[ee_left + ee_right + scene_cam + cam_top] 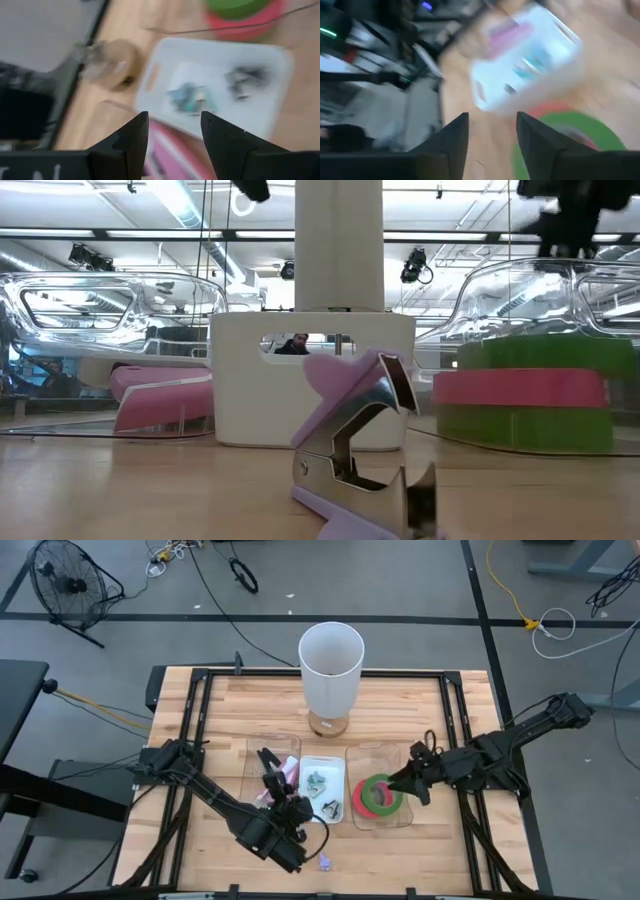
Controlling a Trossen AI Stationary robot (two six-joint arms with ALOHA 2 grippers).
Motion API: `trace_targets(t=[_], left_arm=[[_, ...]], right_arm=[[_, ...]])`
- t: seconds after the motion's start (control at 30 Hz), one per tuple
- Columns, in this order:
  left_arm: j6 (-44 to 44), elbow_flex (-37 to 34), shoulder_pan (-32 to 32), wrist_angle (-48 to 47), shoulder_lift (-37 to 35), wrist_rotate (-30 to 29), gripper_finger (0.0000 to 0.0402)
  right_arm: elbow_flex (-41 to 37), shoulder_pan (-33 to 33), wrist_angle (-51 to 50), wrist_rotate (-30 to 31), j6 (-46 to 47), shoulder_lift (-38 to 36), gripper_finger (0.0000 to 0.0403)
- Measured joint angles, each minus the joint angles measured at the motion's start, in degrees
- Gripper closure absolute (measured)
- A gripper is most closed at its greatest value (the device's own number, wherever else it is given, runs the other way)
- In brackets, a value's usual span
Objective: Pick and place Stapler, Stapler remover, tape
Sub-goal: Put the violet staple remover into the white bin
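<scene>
High view: the left gripper [268,762] hangs over the near middle of the worktop [220,720], by the clear left tray [262,744] that holds a pink stapler [289,769]. Its jaws stand apart with nothing between them, as the left wrist view shows, looking down past its fingers [131,137] onto the white tray [265,55].

White tray [322,762] sits between two clear ones and holds two small removers, one teal [315,780] and one dark [330,806]. A lilac remover [365,450] lies on the worktop at the near edge, close to the low camera, jaws agape.

Tape [376,796], green rings with a red one between them, is stacked in the clear right tray [398,820]. The right gripper [412,787] hovers just beside that stack on its right; the right wrist view shows its fingers [454,135] parted and empty above the green ring [570,130].

A tall white cylinder [330,668] stands upright at the far middle of the worktop, behind the trays.
</scene>
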Motion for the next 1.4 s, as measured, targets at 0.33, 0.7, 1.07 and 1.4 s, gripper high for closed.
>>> trace_targets(t=[0.33,0.7,1.07,1.4], left_arm=[[33.1,-10.0,-6.0,32.9,0.2,9.8,0.0216],[45.3,-21.8,-5.7,51.6,0.3,13.6,0.0216],[45.3,-27.2,-1.5,62.9,0.3,29.3,0.0216],[43.9,-27.8,-0.2,66.3,0.3,33.0,0.0216]], right_arm=[[0.0,2.7,20.0,-1.4,-11.2,6.2,0.0255],[0.1,4.8,36.9,-1.4,-20.1,16.3,0.0255],[0.1,4.8,44.1,-1.0,-25.1,21.0,0.0255],[0.1,4.8,46.3,-0.9,-27.2,21.2,0.0255]])
